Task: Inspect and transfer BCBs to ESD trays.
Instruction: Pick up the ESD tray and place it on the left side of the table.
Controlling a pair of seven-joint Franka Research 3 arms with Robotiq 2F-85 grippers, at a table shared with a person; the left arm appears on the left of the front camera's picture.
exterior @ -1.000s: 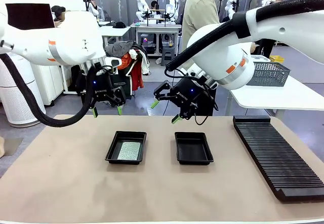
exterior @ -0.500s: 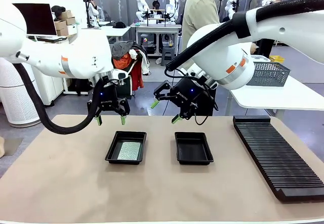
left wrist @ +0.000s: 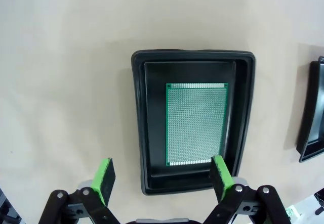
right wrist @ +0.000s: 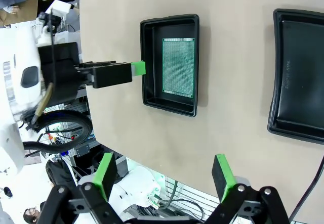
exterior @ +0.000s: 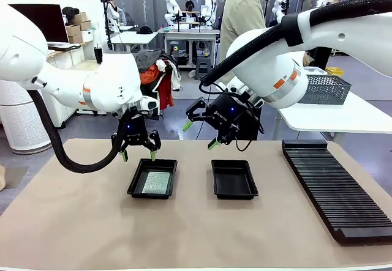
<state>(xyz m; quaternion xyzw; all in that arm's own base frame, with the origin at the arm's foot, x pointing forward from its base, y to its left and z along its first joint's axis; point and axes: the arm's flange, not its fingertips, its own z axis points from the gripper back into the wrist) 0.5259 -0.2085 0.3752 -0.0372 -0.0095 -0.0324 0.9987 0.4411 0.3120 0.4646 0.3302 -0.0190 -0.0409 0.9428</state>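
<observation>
While left fingers (exterior: 153,155) hover spread above tray (exterior: 135,185) | BCB (exterior: 153,182) inside

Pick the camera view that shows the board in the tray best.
Left wrist view: the BCB is seen straight down, large, its hole grid sharp. The right wrist view shows it smaller; the front view, foreshortened.

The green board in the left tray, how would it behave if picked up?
The board looks thin and perforated, so probably light and stiff. It lies flat on the tray floor, so its edges are likely hard to get under; it may slide rather than lift.
</observation>
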